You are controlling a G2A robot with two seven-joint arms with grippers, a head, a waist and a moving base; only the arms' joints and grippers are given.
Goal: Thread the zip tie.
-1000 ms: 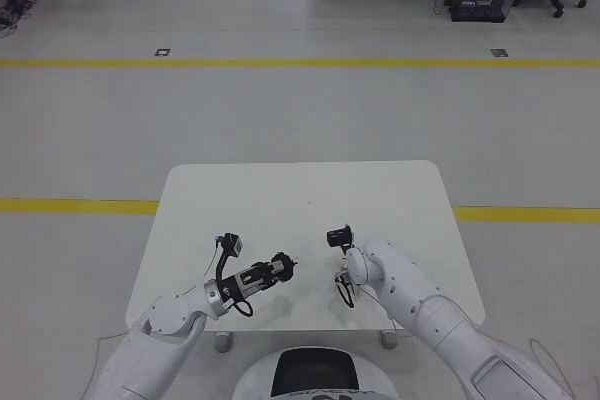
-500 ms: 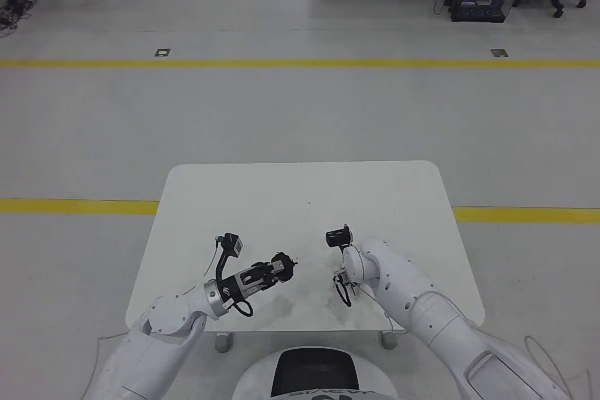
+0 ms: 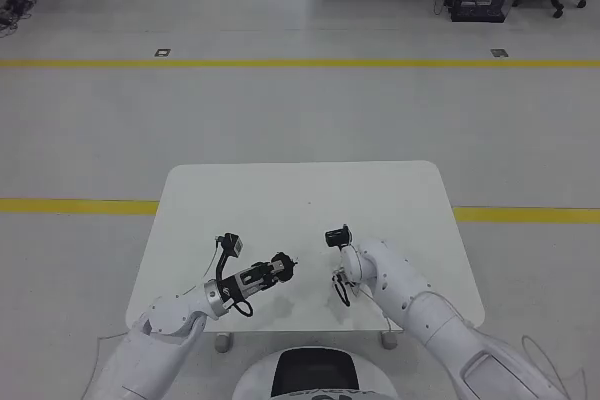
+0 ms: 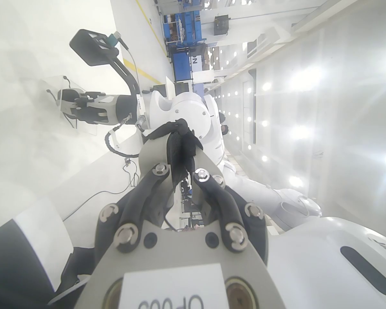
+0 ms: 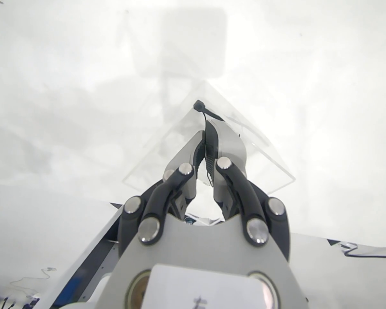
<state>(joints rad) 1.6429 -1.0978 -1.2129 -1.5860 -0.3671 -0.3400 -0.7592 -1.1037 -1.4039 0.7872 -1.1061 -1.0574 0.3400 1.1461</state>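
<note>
While right hand (image 5: 206,136) grips zip tie (image 5: 198,106), left hand (image 4: 180,143) stays put.

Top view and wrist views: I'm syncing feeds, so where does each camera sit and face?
Top view: above the arms, looking down at the table; both arms show.
Left wrist view: on the left wrist, facing sideways toward the right arm; left gripper shows.
Right wrist view: on the right wrist, facing down at the table; right gripper pinches the zip tie.
Shared: left wrist view also shows the right gripper.
</note>
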